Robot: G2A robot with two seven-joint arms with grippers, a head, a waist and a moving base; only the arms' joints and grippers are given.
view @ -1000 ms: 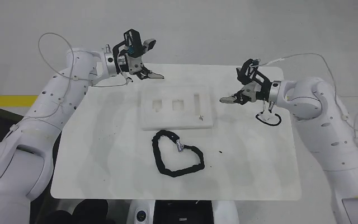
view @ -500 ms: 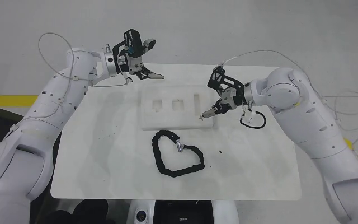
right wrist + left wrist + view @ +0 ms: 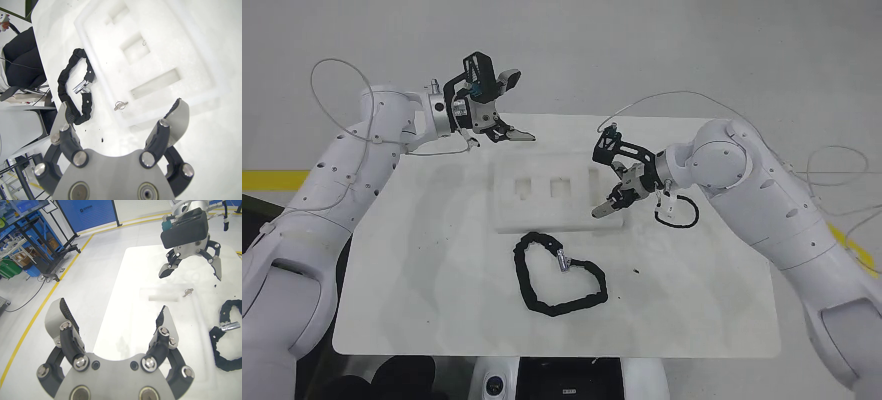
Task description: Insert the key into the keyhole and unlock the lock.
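We see a white worktop [image 3: 442,300] with rounded corners. On its far middle lies a white foam tray [image 3: 507,215] with three rectangular recesses. Just beside the tray's near edge, a black chain lock [image 3: 525,285] lies in a loop. A small dark speck [image 3: 639,270] sits to its right.
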